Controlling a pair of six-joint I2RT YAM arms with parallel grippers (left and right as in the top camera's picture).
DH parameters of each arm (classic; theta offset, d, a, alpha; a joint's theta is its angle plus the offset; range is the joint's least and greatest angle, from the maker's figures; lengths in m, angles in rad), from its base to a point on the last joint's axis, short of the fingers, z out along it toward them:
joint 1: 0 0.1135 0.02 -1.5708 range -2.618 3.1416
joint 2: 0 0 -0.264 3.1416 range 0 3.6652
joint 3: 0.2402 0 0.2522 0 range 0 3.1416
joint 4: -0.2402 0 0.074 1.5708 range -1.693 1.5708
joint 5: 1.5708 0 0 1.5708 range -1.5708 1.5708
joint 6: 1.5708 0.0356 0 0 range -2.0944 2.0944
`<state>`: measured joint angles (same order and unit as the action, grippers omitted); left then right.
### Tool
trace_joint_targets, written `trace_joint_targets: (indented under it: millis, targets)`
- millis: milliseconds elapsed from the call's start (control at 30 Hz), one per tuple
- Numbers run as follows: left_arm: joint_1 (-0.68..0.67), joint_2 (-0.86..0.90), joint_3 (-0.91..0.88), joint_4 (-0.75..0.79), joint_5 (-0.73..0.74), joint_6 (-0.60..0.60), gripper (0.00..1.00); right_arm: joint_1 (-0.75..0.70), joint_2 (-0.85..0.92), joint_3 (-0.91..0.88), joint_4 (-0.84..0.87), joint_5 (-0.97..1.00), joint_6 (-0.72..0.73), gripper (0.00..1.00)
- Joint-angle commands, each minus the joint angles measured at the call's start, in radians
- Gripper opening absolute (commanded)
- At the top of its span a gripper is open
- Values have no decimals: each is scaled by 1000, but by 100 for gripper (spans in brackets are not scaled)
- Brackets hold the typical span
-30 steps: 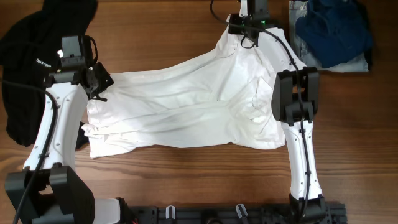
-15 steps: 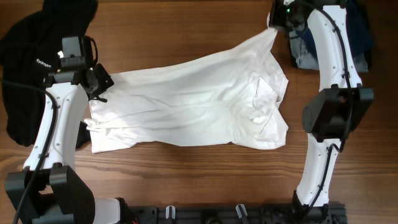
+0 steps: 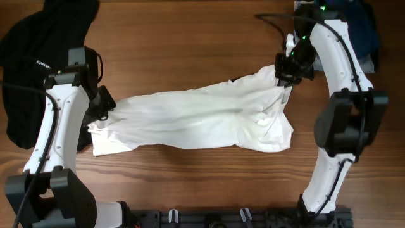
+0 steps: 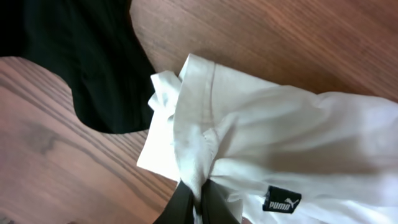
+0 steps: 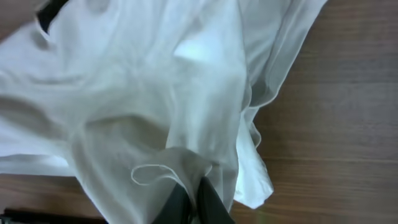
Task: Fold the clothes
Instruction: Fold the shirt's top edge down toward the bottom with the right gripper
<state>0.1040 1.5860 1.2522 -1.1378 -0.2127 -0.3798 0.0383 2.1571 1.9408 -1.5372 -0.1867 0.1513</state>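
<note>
White shirt [image 3: 190, 120] lies as a long crumpled band across mid-table [image 3: 190, 50], strung between both grippers. Left gripper [image 4: 198, 193] is clamped on a bunched fold at the shirt's left end, with the PUMA tag [image 4: 281, 201] just beside the fingers. Right gripper [image 5: 196, 190] is pinched onto a gathered fold at the shirt's far right corner, and loose fabric hangs off it in ruffles. The right end is bulkier and doubled over; the left end has layered hems sticking out. Room: a wide strip of bare wood on the far side of the shirt, a narrower one on the near side, and open wood between the shirt's right end and the right arm. Black garment [image 3: 28, 38] fills the far left corner and runs off the table's left edge. Its lobe sits right at the shirt's left hem; touching or just beside, can't tell. Blue pile [image 3: 366, 28] is in the far right corner, partly behind the right arm and apart from the shirt. Count: one white shirt, one black garment; can't count the items in the blue pile.
</note>
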Motion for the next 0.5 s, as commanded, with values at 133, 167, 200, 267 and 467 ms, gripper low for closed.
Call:
trace_joint_targets:
  millis: [133, 167, 200, 267, 467]
  targets:
    - [6, 11, -165, 74, -13, 5, 71, 0, -135, -291, 111, 14, -21, 40]
    - [6, 11, -172, 77, -13, 5, 96, 0, -135, -297, 123, 17, -23, 45]
    - [6, 11, -171, 79, -13, 5, 100, 0, -136, -293, 142, 17, -24, 45]
    - [6, 9, -156, 85, -13, 5, 100, 0, -145, -253, 171, -19, -48, 47]
    - [6, -19, -10, 56, 77, 123, 100, 3, -214, -102, 192, -81, -177, 94]
